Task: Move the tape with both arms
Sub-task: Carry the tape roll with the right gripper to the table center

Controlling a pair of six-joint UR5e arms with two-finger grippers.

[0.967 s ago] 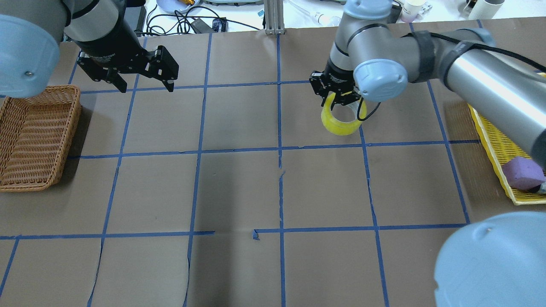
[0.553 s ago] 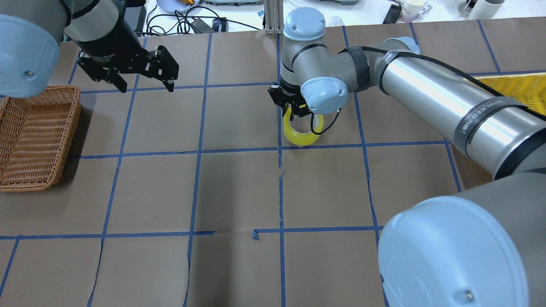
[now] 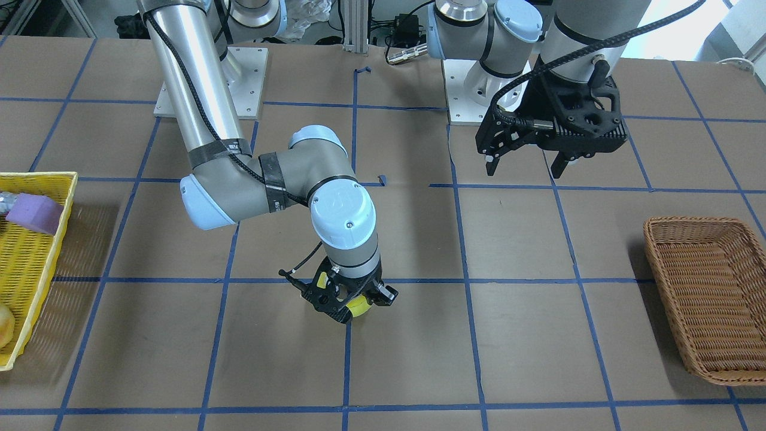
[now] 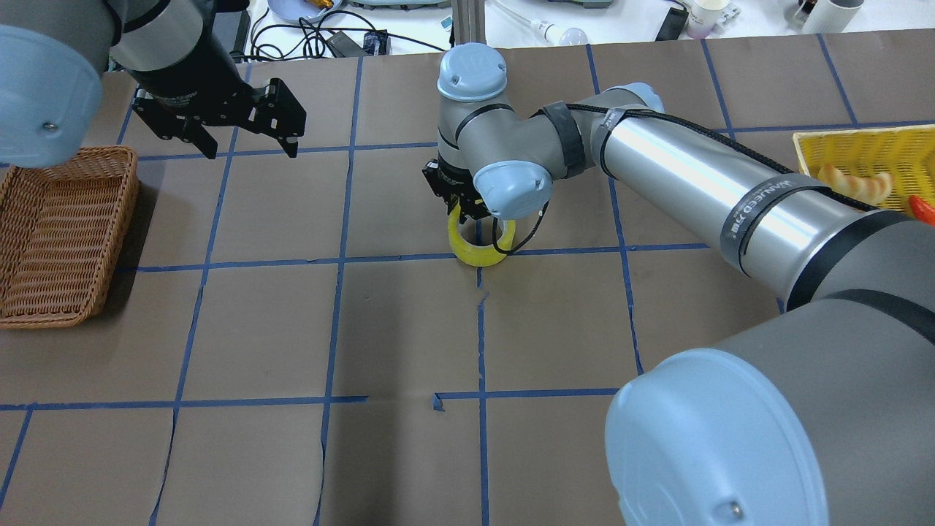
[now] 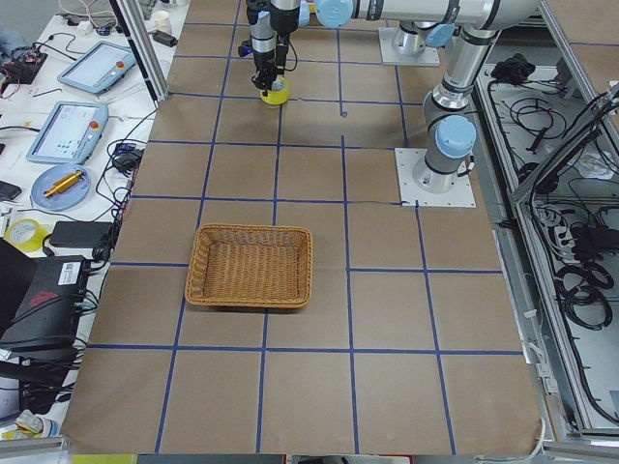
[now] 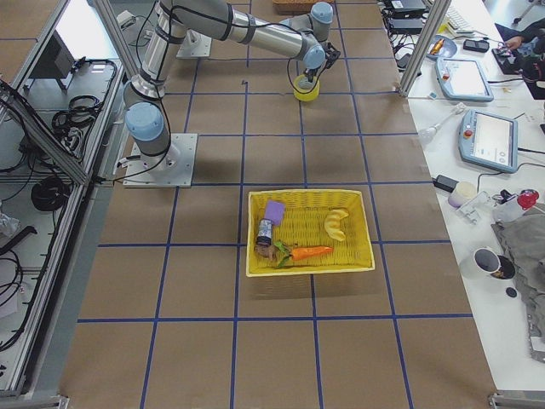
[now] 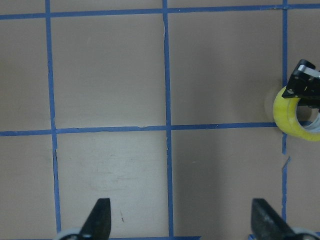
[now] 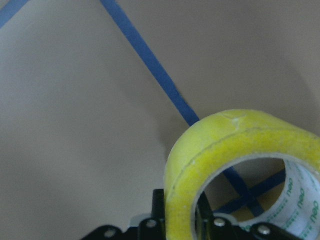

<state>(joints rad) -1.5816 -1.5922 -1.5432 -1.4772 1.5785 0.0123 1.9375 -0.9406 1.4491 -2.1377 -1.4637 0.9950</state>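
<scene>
The right arm's two black fingers [image 8: 158, 210] are clenched on the wall of the roll of translucent yellow tape with a white printed core [image 8: 220, 145]. One finger is outside the roll and the other inside its hole, so the roll hangs tilted off one side of the right gripper [image 4: 464, 213]. It is about midway between the left and right ends of the brown paper-covered worktop [image 4: 402, 329], over a crossing of blue grid lines [image 4: 409, 256]. It is very low (whether it touches the paper I cannot tell).

The left gripper [image 4: 252, 150] hangs raised over the left half, towards the far edge. Its fingers [image 7: 98, 220] are spread wide and hold nothing, well apart from the roll. A woven brown wicker basket [image 4: 120, 234] lies at the left end.

As I judge it, the risks are these. The pinch is on a thin wall off the roll's centre, so a quick swing could let the roll pivot or slip. Set down tilted on its rim, it may roll away across the worktop. In a mid-air hand-over, letting go before the left fingers have closed would drop it. Two grippers crowding one small ring could also knock together.
</scene>
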